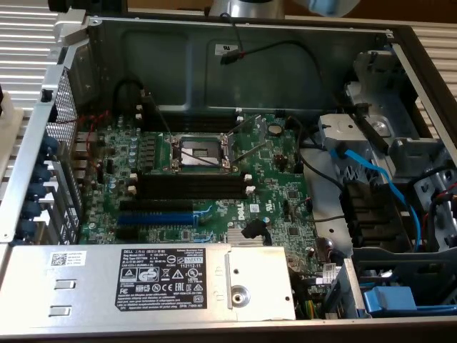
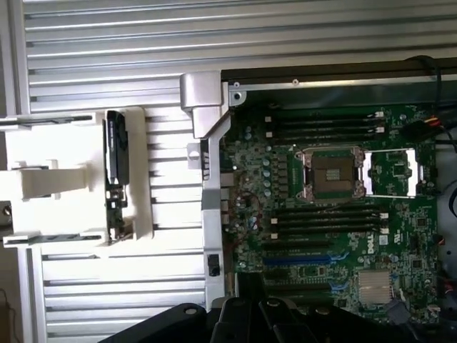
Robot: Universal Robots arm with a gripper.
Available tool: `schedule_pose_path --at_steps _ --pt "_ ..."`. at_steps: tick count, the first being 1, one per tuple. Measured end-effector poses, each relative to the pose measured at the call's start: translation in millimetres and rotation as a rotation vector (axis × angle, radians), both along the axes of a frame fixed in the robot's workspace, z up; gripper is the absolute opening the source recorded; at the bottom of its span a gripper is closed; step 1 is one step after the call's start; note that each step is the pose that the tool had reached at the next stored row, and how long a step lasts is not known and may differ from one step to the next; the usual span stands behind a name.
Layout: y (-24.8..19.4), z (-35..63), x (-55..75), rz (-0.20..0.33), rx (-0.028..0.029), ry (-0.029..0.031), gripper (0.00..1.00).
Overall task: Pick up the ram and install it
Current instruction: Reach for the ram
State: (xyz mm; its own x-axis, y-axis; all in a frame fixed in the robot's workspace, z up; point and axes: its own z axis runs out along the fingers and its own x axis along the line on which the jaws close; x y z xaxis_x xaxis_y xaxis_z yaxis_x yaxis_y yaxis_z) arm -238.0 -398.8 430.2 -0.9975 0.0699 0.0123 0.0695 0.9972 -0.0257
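Outside case (image 2: pixel 212 121), ram (image 2: pixel 116 171) stands in white holder (image 2: pixel 50 179), well apart from gripper (image 2: pixel 260 318). Gripper closed, empty, over motherboard (image 2: pixel 285 243). Risk: closed jaws strike ram; skewed grasp jams in DIMM slots (image 2: pixel 325 214).

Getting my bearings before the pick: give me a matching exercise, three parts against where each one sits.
1. ram
2. CPU socket
3. blue cable

A. between the black slot banks
B. in the white holder outside the case
C. inside the case, on the exterior view's right

Pairs: 1-B, 2-A, 3-C
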Motion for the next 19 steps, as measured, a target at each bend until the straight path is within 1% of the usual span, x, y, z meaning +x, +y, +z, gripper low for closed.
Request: schedule_pose_path --at_steps 1,2,3,4,5,6,7,8,11,14,16,19 --pt "0.0 0.0 -4.0 0.000 -0.0001 -0.0021 0.10" --pt "0.0 0.0 -7.1 0.000 -0.0002 -0.0079 0.10" --pt "0.0 0.0 -9.8 0.000 -0.0002 -0.0164 0.10" --pt "0.0 -0.1 -12.1 0.000 -0.0001 -0.0269 0.10" --pt "0.0 -0.2 -14.4 0.000 -0.0002 -0.0411 0.10" --pt "0.0 -0.4 -16.5 0.000 -0.0001 -0.0566 0.10" --pt "0.0 -0.4 -18.8 0.000 -0.0001 -0.0699 0.10" --pt "0.0 -0.5 -21.8 0.000 -0.0001 -0.0785 0.10" --pt "-0.2 -1.1 -31.5 0.000 -0.0001 -0.0896 0.10" --pt "-0.2 -2.2 -42.3 0.000 -0.0002 -0.0981 0.10" --pt "-0.3 -3.1 -49.9 0.000 -0.0001 -0.1024 0.10" --pt "-0.3 -4.7 -62.7 0.000 -0.0001 -0.1053 0.10"
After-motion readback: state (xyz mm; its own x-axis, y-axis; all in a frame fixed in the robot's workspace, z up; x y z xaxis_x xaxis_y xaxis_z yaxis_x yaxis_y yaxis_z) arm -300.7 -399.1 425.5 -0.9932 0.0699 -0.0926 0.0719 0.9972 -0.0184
